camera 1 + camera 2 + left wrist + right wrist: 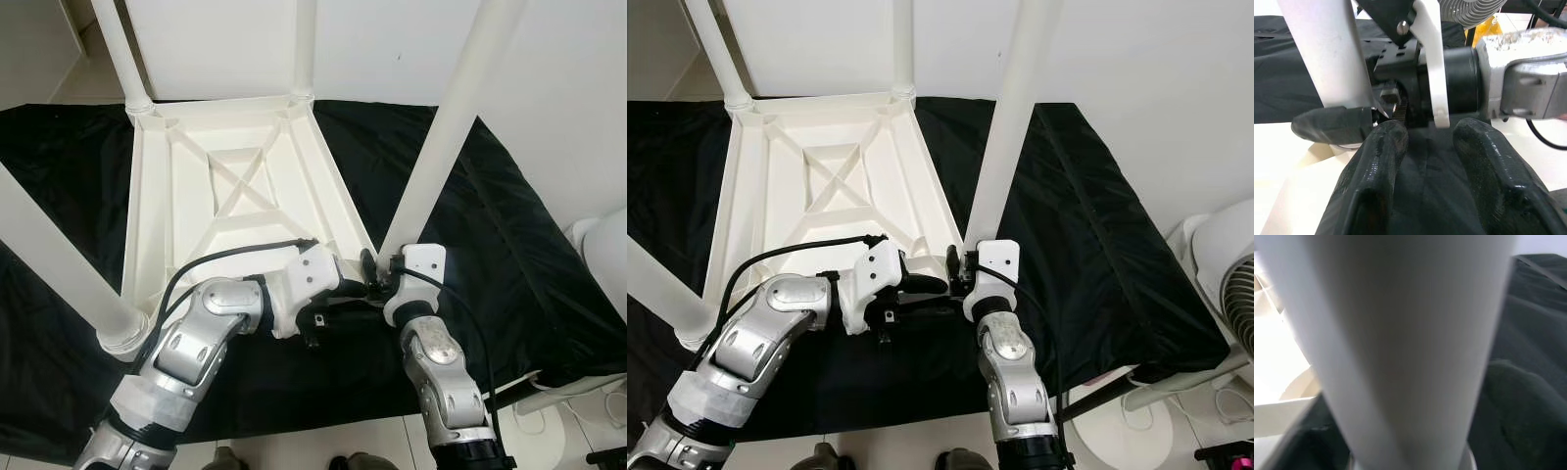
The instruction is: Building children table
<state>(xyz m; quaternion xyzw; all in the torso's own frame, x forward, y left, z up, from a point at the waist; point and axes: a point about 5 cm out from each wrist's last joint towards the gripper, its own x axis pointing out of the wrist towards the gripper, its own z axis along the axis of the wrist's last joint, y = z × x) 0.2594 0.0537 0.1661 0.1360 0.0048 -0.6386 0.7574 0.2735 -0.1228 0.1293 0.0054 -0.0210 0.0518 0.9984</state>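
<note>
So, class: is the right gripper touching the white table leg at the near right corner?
Touching. In the left wrist view a black finger of the right gripper presses against the table leg; the right wrist view has the leg right against the camera.

A black cloth [509,264] covers the work table's top, creased and rumpled, with a raised fold along its right edge. A plain white wall [558,88] rises behind the cloth's far edge. At the far left corner, a strip of pale floor [88,73] meets a white baseboard. Along the near edge, light floor tiles [323,436] show. A white fan [1225,284] stands off the cloth's right edge, its grille partly visible; white cables [588,401] lie beside its base. Lighting is even and diffuse.
</note>
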